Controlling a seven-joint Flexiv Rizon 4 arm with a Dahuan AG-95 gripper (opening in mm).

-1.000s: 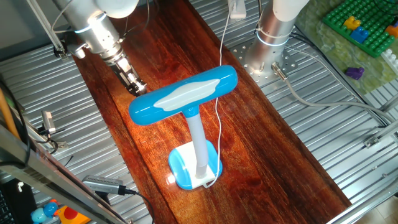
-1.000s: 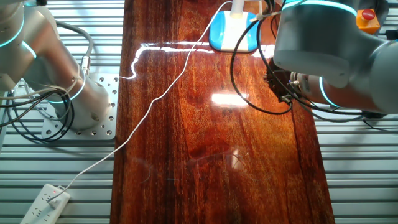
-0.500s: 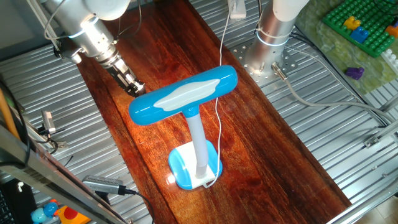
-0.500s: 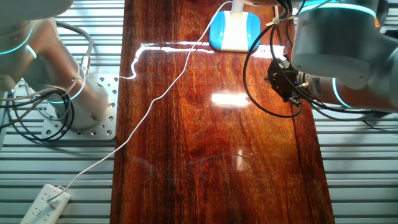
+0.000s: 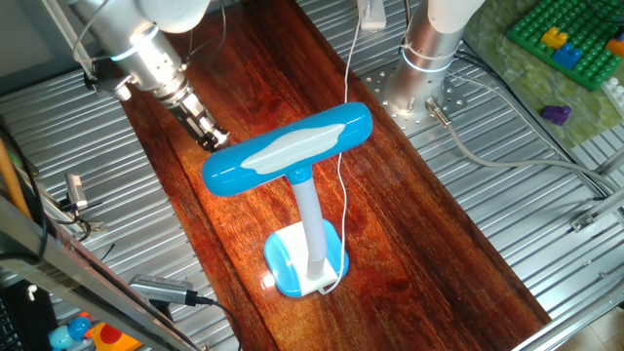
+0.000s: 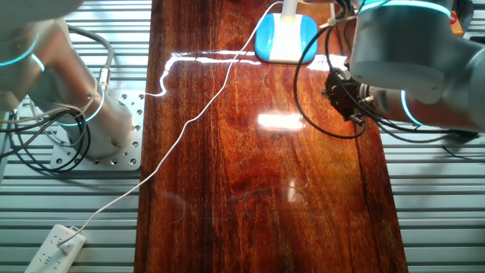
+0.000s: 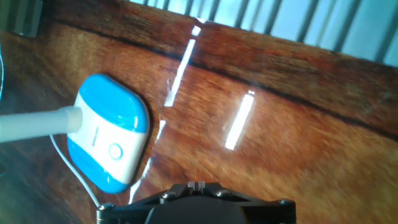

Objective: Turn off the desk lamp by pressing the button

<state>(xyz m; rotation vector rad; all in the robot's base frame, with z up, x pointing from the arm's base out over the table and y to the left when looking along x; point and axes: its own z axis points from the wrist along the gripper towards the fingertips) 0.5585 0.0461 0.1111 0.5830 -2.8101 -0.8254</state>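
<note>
Nearest in the hand view, the dark body of the gripper [image 7: 196, 202] is seen at the bottom edge; fingertips are in frame at the bottom centre, and the fingers are together. In one fixed view the gripper [image 5: 208, 132] is held above the wooden surface [image 5: 409, 195], just beside the far end of the lamp head, tilted down toward the board. Nothing is held by it.

Further out, the desk lamp [image 5: 292, 156] is stood upright on the surface, its long blue and white head raised on a slim white stem over the rounded-square blue base [image 5: 304, 261]. In the hand view the base [image 7: 107, 142] is seen at the left, with the button [image 7: 115, 151] marked as a small ring on the white top plate. The button is well apart from the gripper and is not yet touched.

A glow is cast on the wood under the head, so the lamp is judged on. A white cord [image 6: 189, 121] is run from the base across the surface to a power strip [image 6: 54, 246], which explains the lamp's spot near the board's end.

The head overhangs the base, so an approach from the side and below the head is judged necessary.
</note>
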